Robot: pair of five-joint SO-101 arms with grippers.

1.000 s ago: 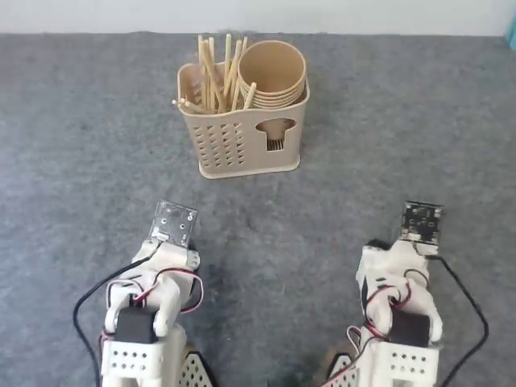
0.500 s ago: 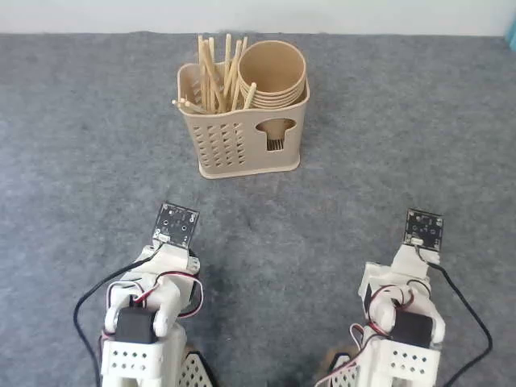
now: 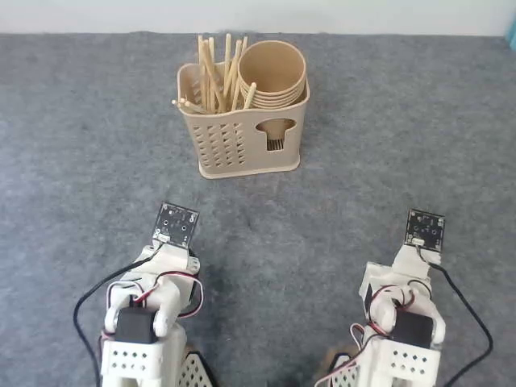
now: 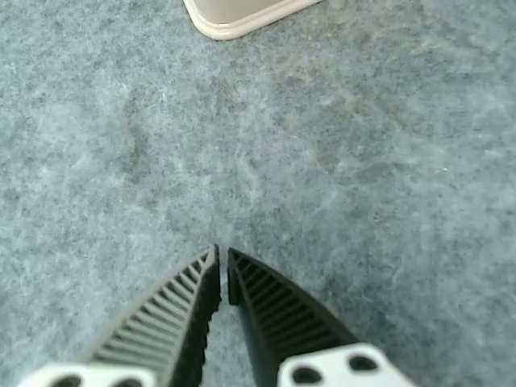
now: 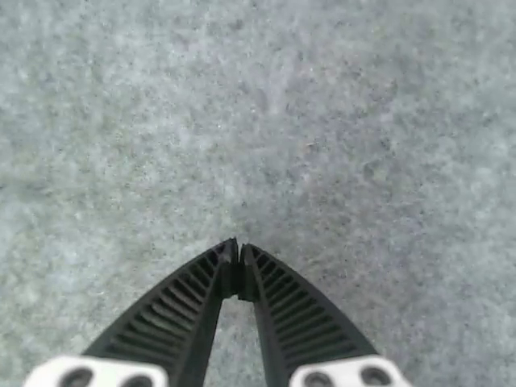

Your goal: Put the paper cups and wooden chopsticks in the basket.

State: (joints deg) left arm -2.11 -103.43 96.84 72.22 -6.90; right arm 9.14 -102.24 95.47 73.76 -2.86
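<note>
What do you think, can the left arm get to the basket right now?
Probably yes: only bare grey carpet lies between the left arm and the basket, which stands ahead of it. The arm's jaws are shut, so they would have to open first.

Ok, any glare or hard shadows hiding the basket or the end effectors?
High view: even light, no glare, no hard shadow around the basket. Left wrist view: left end effector dark, its ribs readable. Right wrist view: same for the right end effector.

Grey carpeted tabletop (image 3: pixel 387 145)
</note>
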